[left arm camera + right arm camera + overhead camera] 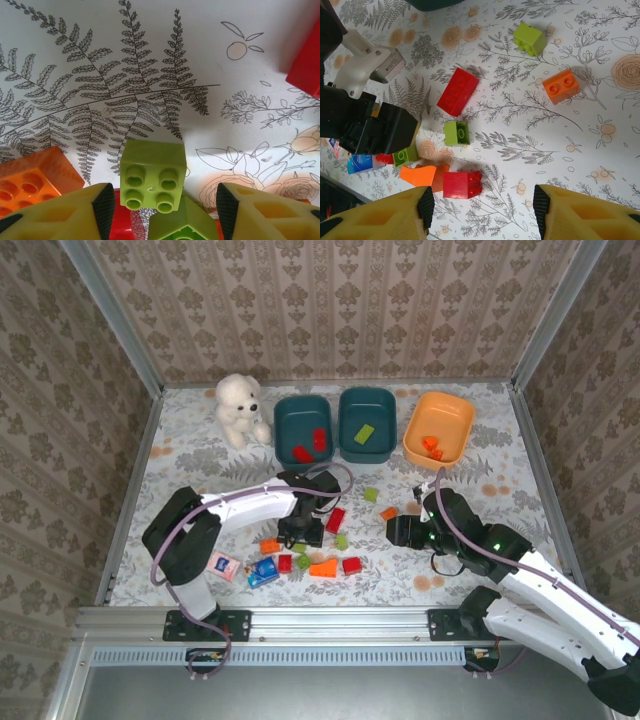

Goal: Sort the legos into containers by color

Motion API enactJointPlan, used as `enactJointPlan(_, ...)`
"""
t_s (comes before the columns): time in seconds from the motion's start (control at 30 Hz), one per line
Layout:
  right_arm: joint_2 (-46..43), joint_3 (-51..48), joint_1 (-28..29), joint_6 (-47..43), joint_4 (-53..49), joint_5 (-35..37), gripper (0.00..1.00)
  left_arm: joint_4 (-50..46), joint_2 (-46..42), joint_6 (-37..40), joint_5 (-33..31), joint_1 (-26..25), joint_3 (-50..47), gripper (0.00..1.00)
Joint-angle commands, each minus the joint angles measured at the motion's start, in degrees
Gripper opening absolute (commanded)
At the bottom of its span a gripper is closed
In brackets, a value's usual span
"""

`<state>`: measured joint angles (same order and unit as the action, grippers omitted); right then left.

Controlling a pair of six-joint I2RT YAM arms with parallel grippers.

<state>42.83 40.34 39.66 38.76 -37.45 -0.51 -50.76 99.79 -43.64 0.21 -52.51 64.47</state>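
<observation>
Top external shows you're early on: red legos in the left teal tub, one green in the middle teal tub, orange in the orange tub, all at twelve o'clock. Some ten lie loose toward six. Left gripper straddles a green brick, jaws apart; right gripper gapes empty.

The left arm bends at its elbow and reaches inward, the left gripper pointing straight down, jaws apart; the right arm stretches inward, the right gripper angled down, jaws apart, empty
</observation>
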Motion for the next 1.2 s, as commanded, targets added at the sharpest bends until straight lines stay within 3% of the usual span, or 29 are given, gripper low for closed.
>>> enactJointPlan(0.0,0.1,1.1,0.3,-0.8,0.5,-1.1,0.58,-0.3,1.9,-0.3,0.1,0.0,-0.8,0.57)
enactJointPlan(0.2,0.5,1.0,0.3,-0.6,0.6,-1.3,0.58,1.1,2.6,0.5,0.0,0.2,-1.8,0.55)
enactJointPlan(0.47,1.1,1.1,0.3,-0.3,0.9,-1.3,0.58,1.3,3.6,1.4,-1.0,0.2,-1.2,0.37)
enactJointPlan(0.57,0.9,2.0,0.3,-0.3,0.3,-0.8,0.58,-0.7,2.0,2.2,-2.8,0.3,1.4,0.36)
enactJointPlan(0.8,0.6,5.6,-0.2,-0.3,-1.6,5.2,0.58,-4.4,2.9,7.1,-2.9,3.0,21.7,0.35)
enactJointPlan(1.0,2.8,9.0,-2.6,1.4,2.6,10.8,0.62,-3.6,15.5,10.2,3.4,6.4,42.9,0.32)
enactJointPlan(1.17,7.7,13.0,-7.0,1.8,5.4,8.7,0.63,-2.6,27.2,12.4,3.6,7.3,60.5,0.32)
